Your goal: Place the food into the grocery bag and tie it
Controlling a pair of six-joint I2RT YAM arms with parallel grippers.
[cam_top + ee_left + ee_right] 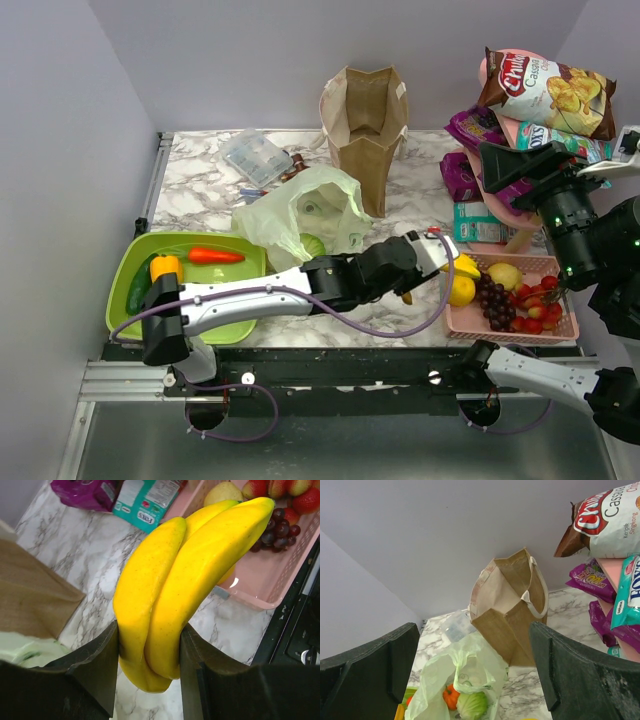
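Observation:
My left gripper is shut on a bunch of yellow bananas, held above the marble table beside the pink basket; the bananas show at the basket's left edge in the top view. The pale green grocery bag lies open mid-table with a pale green cabbage and a round orange fruit inside. A yellow-orange bell pepper sits on the green tray. My right gripper is open and empty, raised at the right.
A brown paper bag stands behind the grocery bag. The pink basket holds grapes, strawberries and a lemon. Snack packets sit on a pink shelf at the back right. A carrot and a cucumber lie on the tray.

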